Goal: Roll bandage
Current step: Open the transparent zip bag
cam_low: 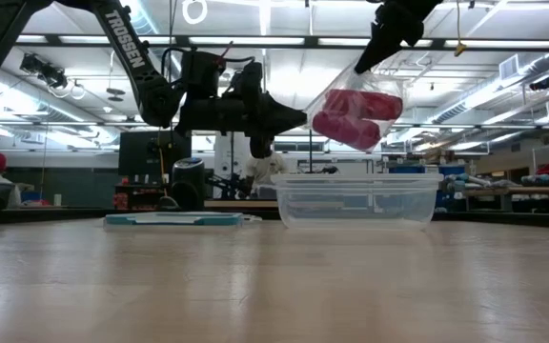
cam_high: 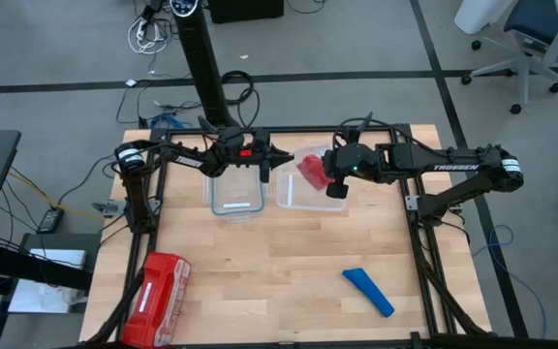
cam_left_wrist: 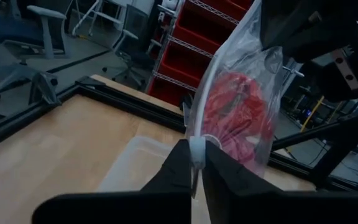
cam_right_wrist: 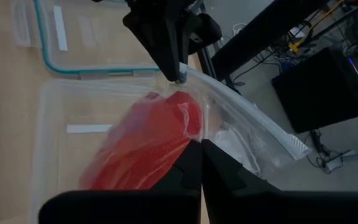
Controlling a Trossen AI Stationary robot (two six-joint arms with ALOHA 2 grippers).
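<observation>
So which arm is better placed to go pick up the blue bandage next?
The right, probably. The bandage lies on the table's right half, nearer the right arm. Both tools are busy, though: the right tool and left tool are each shut on the clear bag of red rolls above the container.

left gripper point(cam_left_wrist: 196, 163): jaws pinched shut, raised | right gripper point(cam_right_wrist: 200, 155): jaws shut, raised

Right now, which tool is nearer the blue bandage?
Right. The right tool holds a clear bag of red rolls at the table's far side; the bandage lies nearer its side. The left tool pinches the bag too, farther off.
</observation>
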